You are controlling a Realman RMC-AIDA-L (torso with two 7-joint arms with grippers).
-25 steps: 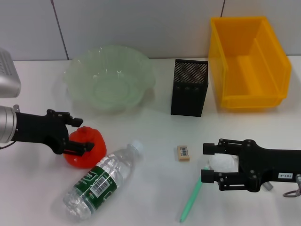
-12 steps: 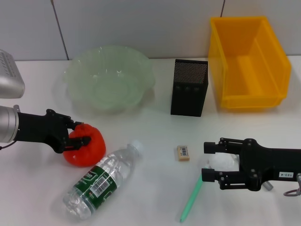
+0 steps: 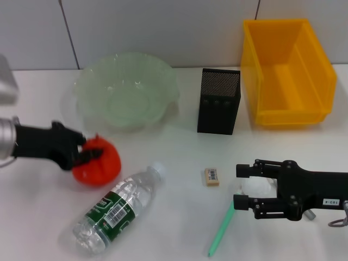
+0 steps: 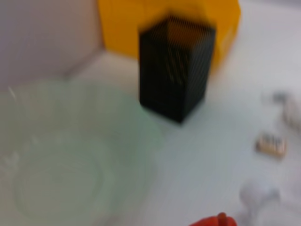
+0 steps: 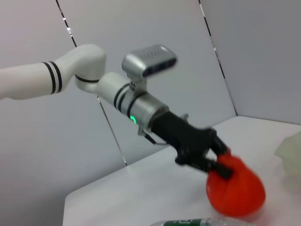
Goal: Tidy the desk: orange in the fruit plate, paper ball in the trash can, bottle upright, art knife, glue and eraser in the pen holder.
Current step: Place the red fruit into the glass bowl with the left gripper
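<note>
— On the left side of the table [image 3: 174,157], what was the left pincer [image 3: 81,153] doing?
— It was clamped on the orange [image 3: 99,166], its dark fingers closed over the fruit's upper left side. The right wrist view showed that grip from the far side, with the orange [image 5: 235,184] under the black fingers [image 5: 214,162]. Whether the fruit sat on the table or just above it, I could not tell.

— And where was the fruit plate [image 3: 126,89]?
— Farther back and slightly to the right of the orange, apart from it, near the wall. The left wrist view looked over its pale green hollow [image 4: 70,160], with the orange's nub [image 4: 218,220] at the frame edge.

— What about the bottle [image 3: 114,209]?
— It lay on its side just near and right of the orange, white cap pointing far-right, green label with barcode facing up.

— And the right pincer [image 3: 238,186]?
— It was well above the near right of the table, jaws spread wide above the paper ball [image 3: 258,188], not squeezing it. A green pen-like tool [image 3: 221,230] lay slanted just nearer than that, its upper end by the paper ball.

— The rest?
— The eraser [image 3: 212,176] lay flat, left of the paper ball and apart from it. The pen holder [image 3: 218,101] stood upright farther back, and the trash can [image 3: 285,70] stood to its right at the far right.
</note>
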